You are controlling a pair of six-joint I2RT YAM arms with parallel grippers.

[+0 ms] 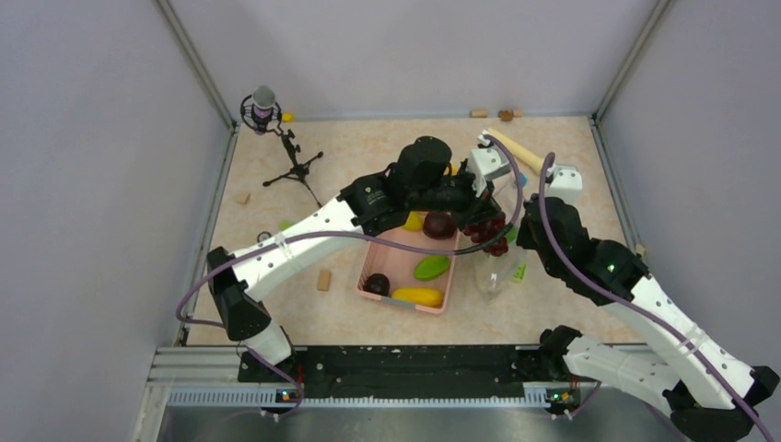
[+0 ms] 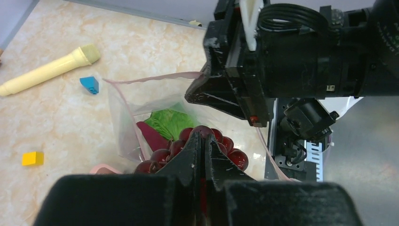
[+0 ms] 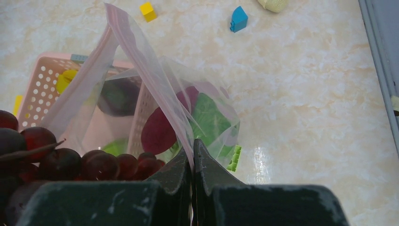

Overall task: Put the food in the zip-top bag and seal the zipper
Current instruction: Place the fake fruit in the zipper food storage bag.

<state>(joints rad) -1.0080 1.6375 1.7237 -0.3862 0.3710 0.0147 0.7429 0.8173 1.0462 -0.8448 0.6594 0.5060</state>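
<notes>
Left tool (image 2: 201,151), fingers pressed together, pinches a bunch of grapes (image 2: 234,158) that hangs at the open mouth of the bag (image 3: 136,56). Right tool (image 3: 193,156) is clamped on the bag's rim, holding the pinkish zipper (image 2: 155,78) strip up; the mouth gapes. Inside the bag lie lettuce (image 2: 169,121) and a sweet potato (image 3: 157,129). The bag stands on the worktop (image 3: 306,94) just beside the pink basket (image 3: 42,80), right of it in the top view. A yellow fruit (image 1: 417,296), a green pod (image 1: 431,268) and dark pieces (image 1: 376,283) lie in the basket.
</notes>
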